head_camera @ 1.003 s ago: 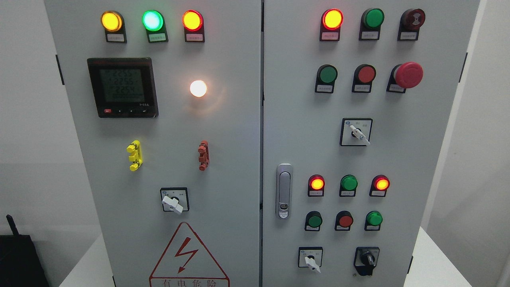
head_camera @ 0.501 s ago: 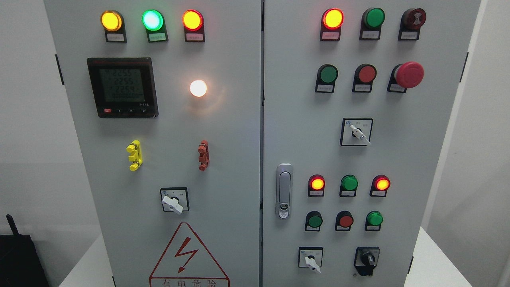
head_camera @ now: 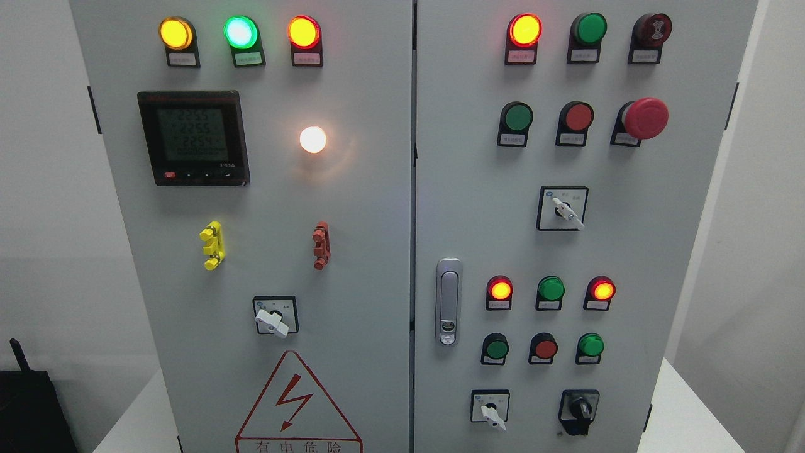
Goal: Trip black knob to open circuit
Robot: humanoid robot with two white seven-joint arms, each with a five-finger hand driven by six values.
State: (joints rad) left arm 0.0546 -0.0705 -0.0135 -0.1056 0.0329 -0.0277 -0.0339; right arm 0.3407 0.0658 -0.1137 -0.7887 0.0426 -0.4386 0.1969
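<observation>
The black knob [head_camera: 580,411] sits at the lower right of the grey control cabinet [head_camera: 377,207], on the right door. Its handle stands roughly upright, pointing down. A white selector switch [head_camera: 491,412] is to its left. Neither of my hands nor arms shows in the head view.
The right door carries lit red lamps [head_camera: 524,29], green and red buttons, a red mushroom stop button [head_camera: 644,117], a white selector [head_camera: 566,211] and a door latch [head_camera: 448,301]. The left door has a meter [head_camera: 194,137], lamps and a white selector [head_camera: 272,321]. A black device [head_camera: 28,409] stands at lower left.
</observation>
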